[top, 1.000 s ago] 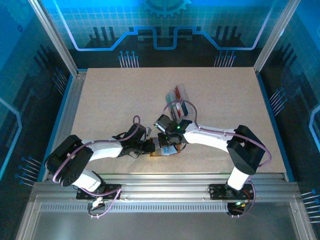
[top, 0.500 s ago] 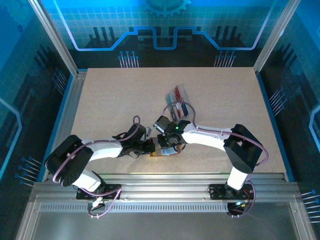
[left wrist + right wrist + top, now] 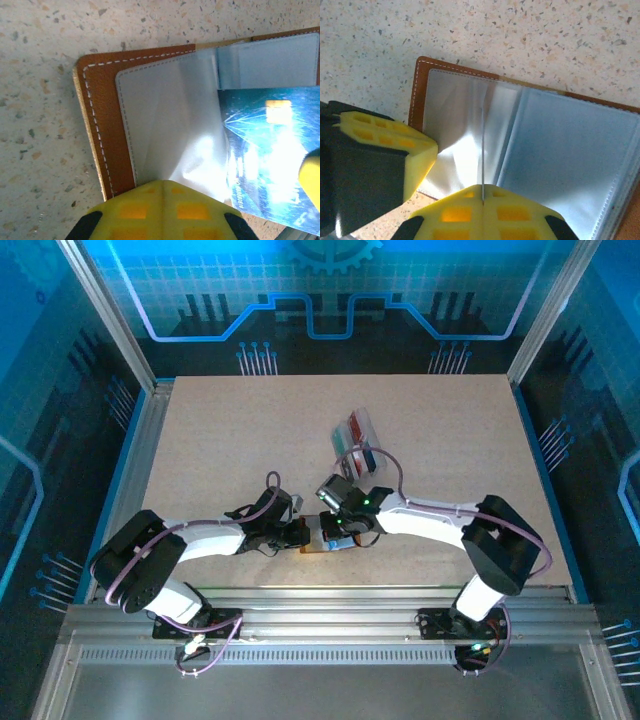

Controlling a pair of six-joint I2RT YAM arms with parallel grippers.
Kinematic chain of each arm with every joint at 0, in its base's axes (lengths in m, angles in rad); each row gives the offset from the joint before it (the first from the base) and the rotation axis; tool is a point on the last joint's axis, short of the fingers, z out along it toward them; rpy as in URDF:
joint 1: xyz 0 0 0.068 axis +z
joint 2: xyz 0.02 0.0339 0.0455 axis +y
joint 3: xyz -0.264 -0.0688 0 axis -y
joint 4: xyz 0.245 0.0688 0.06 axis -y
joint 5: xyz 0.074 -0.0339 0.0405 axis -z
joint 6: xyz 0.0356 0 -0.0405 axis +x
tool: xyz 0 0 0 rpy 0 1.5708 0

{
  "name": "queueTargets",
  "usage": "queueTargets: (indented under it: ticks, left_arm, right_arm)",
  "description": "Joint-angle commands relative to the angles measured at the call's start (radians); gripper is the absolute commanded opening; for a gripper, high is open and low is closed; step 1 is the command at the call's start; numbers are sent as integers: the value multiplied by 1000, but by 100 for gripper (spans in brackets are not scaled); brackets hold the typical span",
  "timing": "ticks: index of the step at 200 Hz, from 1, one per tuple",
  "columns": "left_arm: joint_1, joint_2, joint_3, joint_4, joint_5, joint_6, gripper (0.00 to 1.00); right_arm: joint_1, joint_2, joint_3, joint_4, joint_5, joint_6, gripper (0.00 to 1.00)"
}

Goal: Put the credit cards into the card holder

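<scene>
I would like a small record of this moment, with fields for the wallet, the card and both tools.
card holder: brown leather folding wallet, open on the speckled table, clear sleeves showing
card: glossy blue plastic card over the open wallet; whether inside a sleeve, cannot tell
right tool: shut on the blue card's edge
left tool: shut at the wallet's sleeve edge
supply: clear plastic tray farther back, cards inside
</scene>
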Motion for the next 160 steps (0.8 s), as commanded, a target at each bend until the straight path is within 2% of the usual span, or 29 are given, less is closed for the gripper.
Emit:
queueTargets:
  ticks: [1,89,160]
  left_arm:
    - [-9,-1,-33,-73,21,12,0]
    - [-9,-9,-41,-69,23,10,0]
    - [-9,-10,-40,-69,21,11,0]
  right_arm:
    - [-28,-52,-49,105,-31,-2,0]
    - [-144,-122,-268,430,-153,74,0]
    - [-188,-92,-369,603,-231,149,0]
